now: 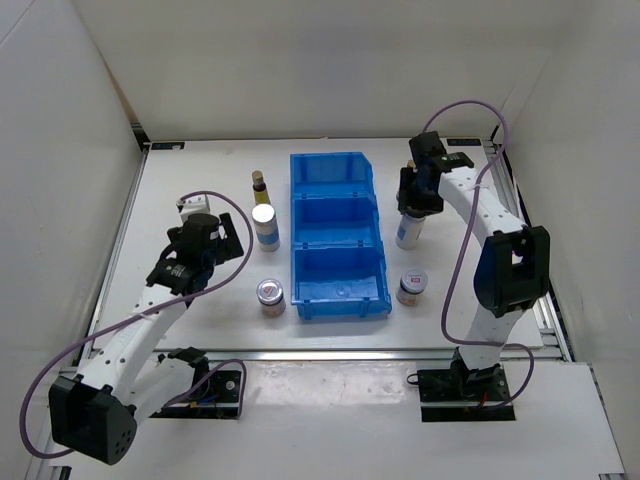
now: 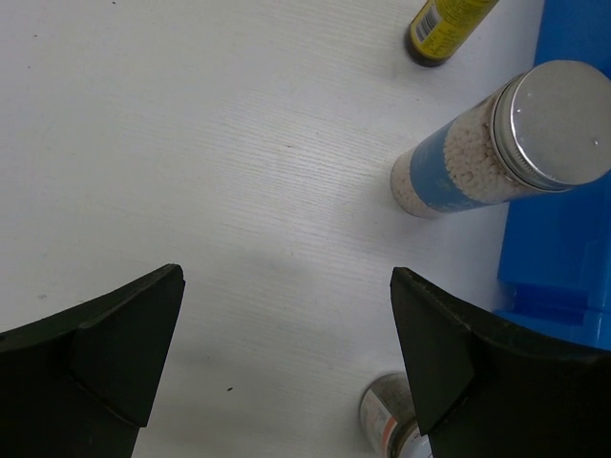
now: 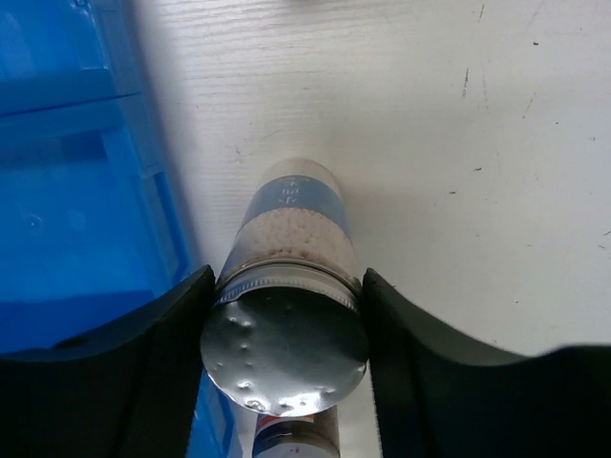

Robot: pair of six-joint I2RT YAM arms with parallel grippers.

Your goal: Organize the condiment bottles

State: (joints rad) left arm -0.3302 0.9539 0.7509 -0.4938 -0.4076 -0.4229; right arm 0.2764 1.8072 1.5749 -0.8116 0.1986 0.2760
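Observation:
My right gripper point(image 1: 414, 203) point(image 3: 284, 320) is shut on a white cylinder point(image 1: 408, 232) point(image 3: 292, 224) with a silver cap; both fingers press the cap's sides. It stands on the table just right of the blue bin. A short jar with a red-marked lid point(image 1: 411, 286) point(image 3: 296, 441) stands nearer the front. Left of the bin stand a slim amber bottle point(image 1: 259, 185) point(image 2: 444, 24), a second white cylinder point(image 1: 265, 227) point(image 2: 496, 143) and another short jar point(image 1: 270, 296) point(image 2: 387, 420). My left gripper point(image 1: 215, 240) point(image 2: 286, 324) hangs open over bare table, left of these.
The blue three-compartment bin point(image 1: 337, 235) point(image 2: 563, 239) point(image 3: 76, 191) lies in the middle of the table, its compartments holding no bottles. White walls close in the table on the left, back and right.

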